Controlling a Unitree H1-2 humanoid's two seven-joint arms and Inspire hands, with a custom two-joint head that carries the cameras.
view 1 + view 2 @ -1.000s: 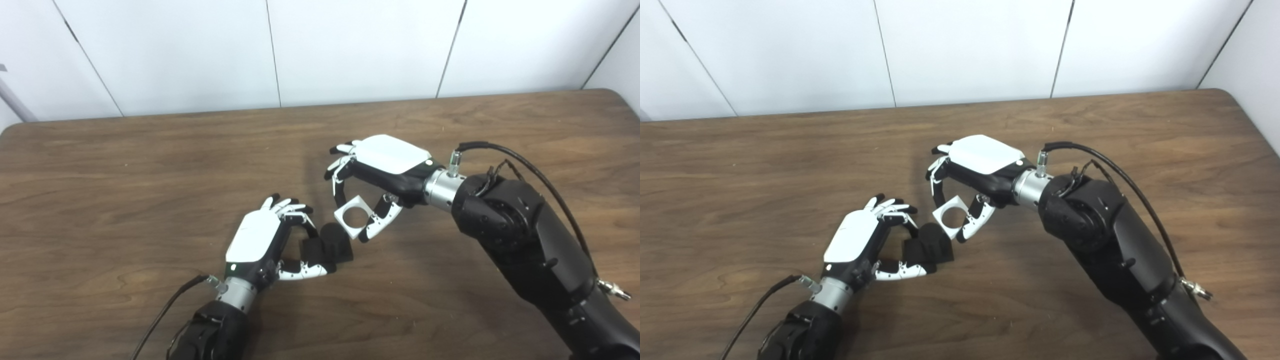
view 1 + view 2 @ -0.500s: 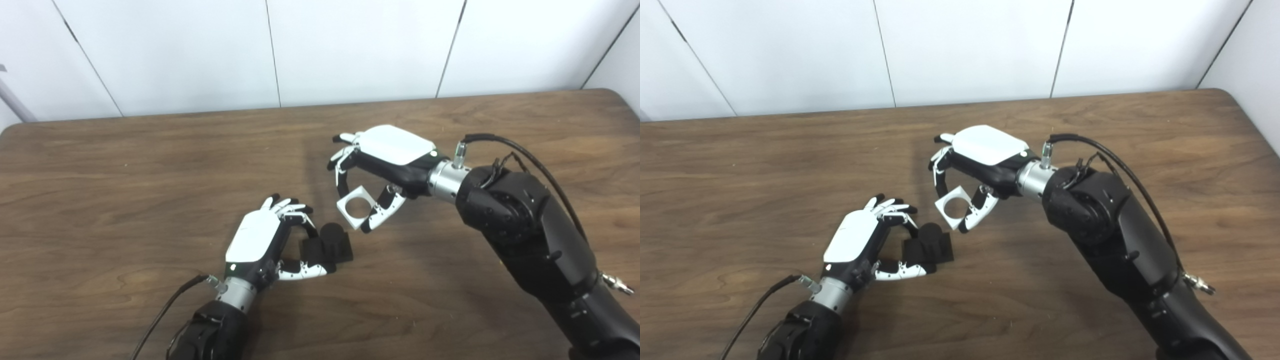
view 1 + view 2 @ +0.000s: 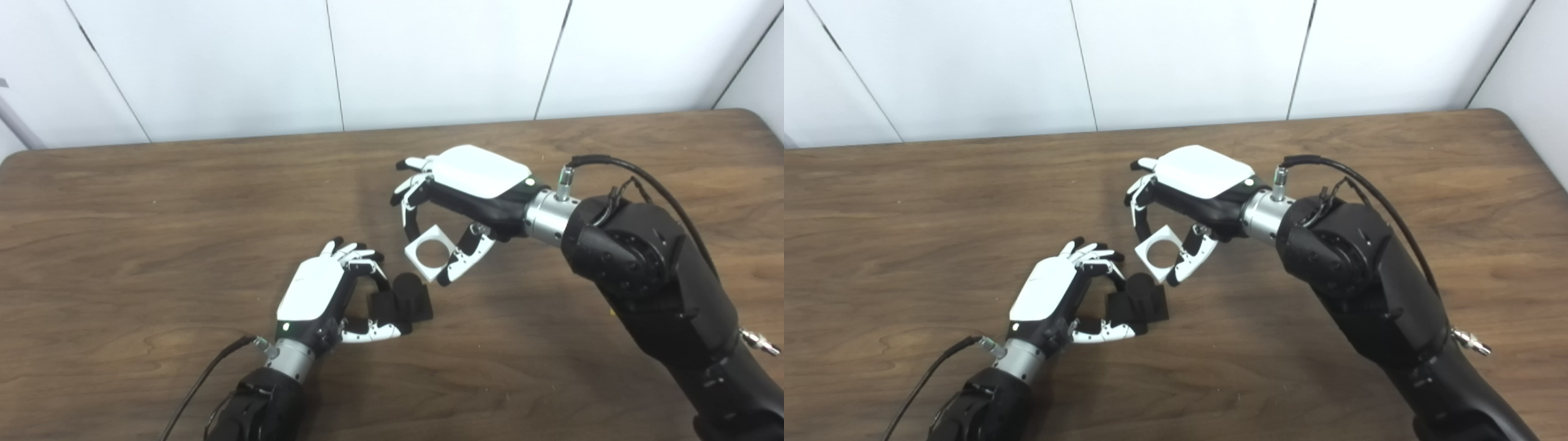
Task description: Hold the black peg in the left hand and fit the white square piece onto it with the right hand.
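**White square held near the peg, hole not yet lined up**

Since a second ago, the right hand (image 3: 456, 202) has lifted slightly, raising the white square piece (image 3: 430, 260) with hardly any sideways movement; the left hand has not shifted. The right hand's fingers are closed on the piece, thumb on its near-right edge and fingers on the far-left one, with the round hole showing clear between them. The piece hangs tilted, just beyond and to the right of the black peg (image 3: 407, 286), close to it but apart.

The left hand (image 3: 318, 294) is curled around the peg's black base (image 3: 392, 306), fingers and thumb pinching the side nearest its palm, with the base resting on the wooden table (image 3: 153, 233).

Risks, as I judge them: the tilted square could catch its rim on the peg top and jam rather than slide on. A push off-axis might twist the base out of the left hand's light pinch. The edge-only hold could also let the square pivot or slip.
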